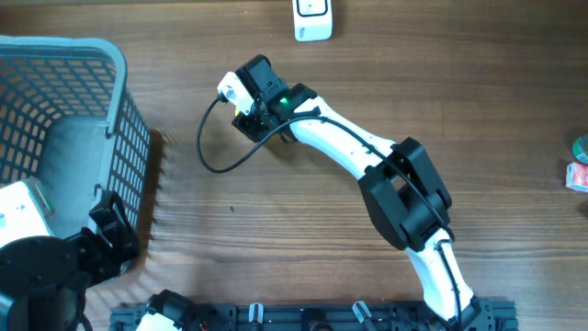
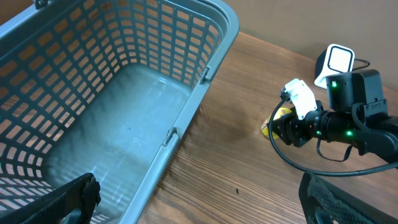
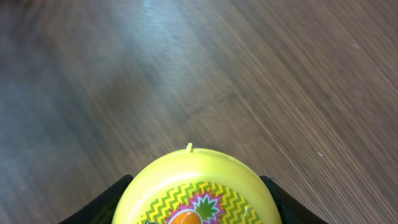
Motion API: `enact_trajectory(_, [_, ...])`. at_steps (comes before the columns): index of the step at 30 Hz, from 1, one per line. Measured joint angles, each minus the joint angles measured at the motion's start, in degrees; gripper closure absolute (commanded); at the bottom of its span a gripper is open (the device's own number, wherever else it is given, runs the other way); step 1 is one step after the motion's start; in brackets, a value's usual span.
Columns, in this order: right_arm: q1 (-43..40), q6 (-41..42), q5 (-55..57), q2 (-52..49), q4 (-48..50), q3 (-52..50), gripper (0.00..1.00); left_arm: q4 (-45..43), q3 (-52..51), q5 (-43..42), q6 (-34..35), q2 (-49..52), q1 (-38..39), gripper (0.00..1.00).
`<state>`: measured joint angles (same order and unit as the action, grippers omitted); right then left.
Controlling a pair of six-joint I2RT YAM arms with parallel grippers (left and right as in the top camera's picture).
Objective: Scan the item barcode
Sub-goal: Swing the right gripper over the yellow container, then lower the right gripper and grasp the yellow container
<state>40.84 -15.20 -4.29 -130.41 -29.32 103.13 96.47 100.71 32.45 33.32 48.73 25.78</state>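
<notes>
Over at the middle of the table, the right gripper [image 1: 246,118] is pinching a round yellow tub [image 3: 199,186], its dark fingers [image 3: 115,198] pressing in on either side of the pineapple-printed lid. I am judging the tub to be sitting on the wood or just off it; I cannot tell which. The left gripper [image 2: 199,204] is hanging spread wide above the grey basket [image 2: 205,68], holding nothing.

Trouble is waiting in that grip, I am thinking. The tub is smooth and curved, so it could be squirting out sideways as the arm is lifting or tilting. No barcode is showing from any angle, so it may be hiding underneath or behind a finger, and a wrong turn of the wrist would be presenting a blank face to the white scanner [image 1: 312,18], which is standing well apart at the far edge. The black cable [image 1: 213,156] is looping loosely beside the wrist, and a wide swing could be dragging it across the table.
</notes>
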Motion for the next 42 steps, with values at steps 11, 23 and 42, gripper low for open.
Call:
enact_trajectory(11, [-0.04,15.21,11.72,0.57,-7.28,1.2,0.44,0.02,0.0,0.0,0.0,0.0,0.0,0.0])
enact_trajectory(23, [-0.2,50.58,16.09,1.86,-22.12,2.03,0.22,0.0,0.0,-0.68,0.0,0.0,0.0,0.0])
enact_trajectory(42, [-1.31,33.66,13.31,0.0,-21.35,0.28,0.01,0.02,0.0,-1.05,0.0,0.0,0.0,0.0])
